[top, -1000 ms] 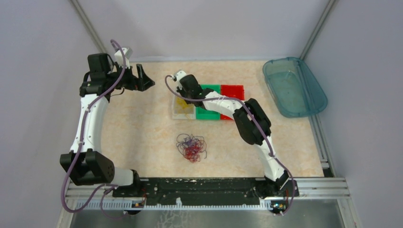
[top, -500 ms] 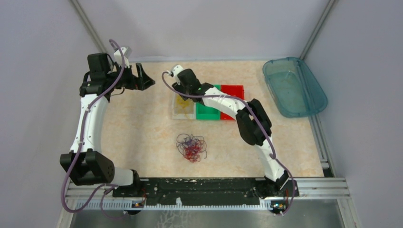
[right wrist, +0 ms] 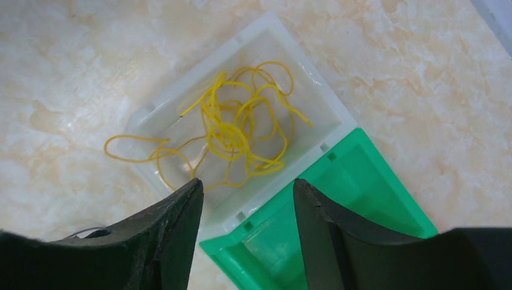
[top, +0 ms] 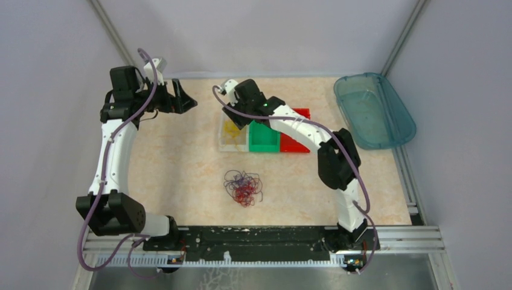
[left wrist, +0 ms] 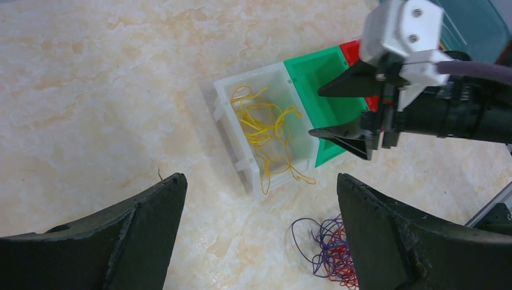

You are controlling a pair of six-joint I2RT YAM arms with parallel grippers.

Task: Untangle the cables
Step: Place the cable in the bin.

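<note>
Counter (top: 181, 163): runs pale and marbled, boxed in by plain lilac walls (top: 54, 90), with slanting metal posts (top: 112, 30) at the far corners.

Right end effector (right wrist: 247, 187): hangs spread above a clear bin (right wrist: 307, 60), pinches nothing. Directly beneath it: yellow cables (right wrist: 232, 130), heaped loosely in that bin, one loop spilling over the rim onto the counter. Just to its right: a green bin (right wrist: 362, 181) touching the clear one, then a red bin (top: 296, 115). Well back from it, toward the arm bases: a tangle of red and purple cables (top: 243, 187), lying alone.

Left end effector (left wrist: 259, 181): hovers spread wide, grips nothing, well to the left of the bins near the far left corner.

Far to the right of both: a teal tub (top: 374, 112) at the counter's edge. Bare counter all round the tangle and between the arms.

Hard to make out: part of the red bin, hidden behind the right arm (top: 302, 130); the tangle in the left wrist view, cut off by the bottom edge and one finger (left wrist: 386, 241); how the red and purple strands cross.
</note>
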